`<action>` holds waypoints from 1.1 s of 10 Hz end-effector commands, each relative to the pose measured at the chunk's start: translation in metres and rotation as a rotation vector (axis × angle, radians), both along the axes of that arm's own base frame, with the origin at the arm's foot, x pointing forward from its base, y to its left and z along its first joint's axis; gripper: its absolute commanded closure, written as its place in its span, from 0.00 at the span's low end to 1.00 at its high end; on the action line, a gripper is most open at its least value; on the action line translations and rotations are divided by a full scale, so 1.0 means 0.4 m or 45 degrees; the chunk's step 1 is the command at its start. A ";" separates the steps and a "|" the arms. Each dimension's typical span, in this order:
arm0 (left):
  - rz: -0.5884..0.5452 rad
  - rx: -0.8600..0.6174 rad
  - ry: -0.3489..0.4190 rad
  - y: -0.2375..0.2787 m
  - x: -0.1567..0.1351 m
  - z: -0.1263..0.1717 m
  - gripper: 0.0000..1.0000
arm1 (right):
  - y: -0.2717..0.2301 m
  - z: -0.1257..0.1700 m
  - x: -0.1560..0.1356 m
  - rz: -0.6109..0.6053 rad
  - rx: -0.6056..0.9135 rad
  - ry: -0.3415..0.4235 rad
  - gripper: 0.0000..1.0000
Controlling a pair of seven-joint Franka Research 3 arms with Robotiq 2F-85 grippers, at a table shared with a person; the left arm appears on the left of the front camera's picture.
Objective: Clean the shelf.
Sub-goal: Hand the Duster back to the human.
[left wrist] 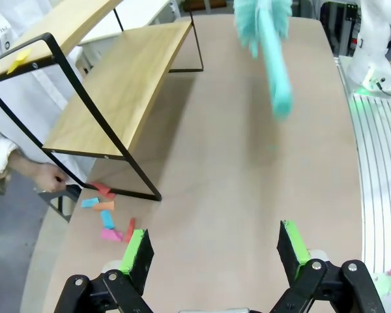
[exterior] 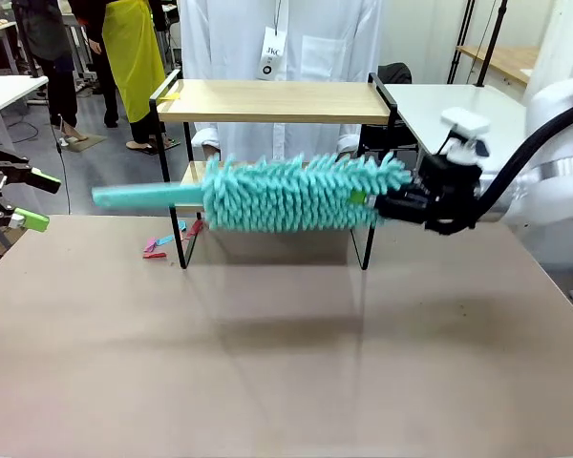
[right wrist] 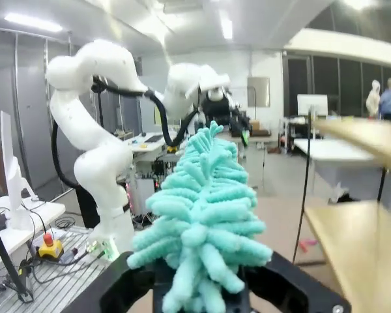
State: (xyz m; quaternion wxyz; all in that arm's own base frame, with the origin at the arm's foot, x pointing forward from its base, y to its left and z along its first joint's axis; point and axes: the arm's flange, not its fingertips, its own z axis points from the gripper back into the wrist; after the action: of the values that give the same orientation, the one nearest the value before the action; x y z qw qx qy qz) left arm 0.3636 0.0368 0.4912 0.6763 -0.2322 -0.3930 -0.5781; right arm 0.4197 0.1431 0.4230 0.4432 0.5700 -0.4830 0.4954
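Teal fluffy microfibre duster (exterior: 296, 194), pinched by its bushy end in my right tool (exterior: 413, 206), should sweep flat along the two-tier wooden shelf (exterior: 272, 100) beside it; left tool (exterior: 21, 198) spread.

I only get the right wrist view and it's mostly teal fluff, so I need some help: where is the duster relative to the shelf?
Observer: In the front view the teal duster hangs level in front of the shelf's lower board, above the table, gripped at its fluffy end by the right gripper.
Operator: Is anything lying by the shelf?
Observer: Yes, small coloured scraps lie on the table at the shelf's left foot.
Operator: Where's the left arm?
Observer: The left gripper is open near the table's left edge, holding nothing.
Operator: Is the person close?
Observer: A hand rests by the shelf frame on its far side.
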 end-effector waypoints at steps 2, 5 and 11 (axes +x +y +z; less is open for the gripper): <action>-0.007 -0.041 -0.018 0.001 0.005 0.001 0.00 | -0.029 0.178 -0.041 -0.188 0.120 -0.051 0.84; -0.007 -0.041 -0.018 0.001 0.005 0.001 0.00 | -0.132 0.305 -0.013 -0.612 0.189 -0.123 0.84; -0.007 -0.041 -0.018 0.001 0.005 0.001 0.00 | -0.451 0.340 -0.075 -1.513 0.247 -0.198 0.84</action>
State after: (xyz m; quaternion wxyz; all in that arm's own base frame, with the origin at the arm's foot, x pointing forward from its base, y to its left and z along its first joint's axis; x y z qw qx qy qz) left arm 0.3635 0.0377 0.4924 0.6764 -0.2326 -0.3936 -0.5775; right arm 0.3973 -0.0452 0.5627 0.5587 0.2383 -0.7732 0.1821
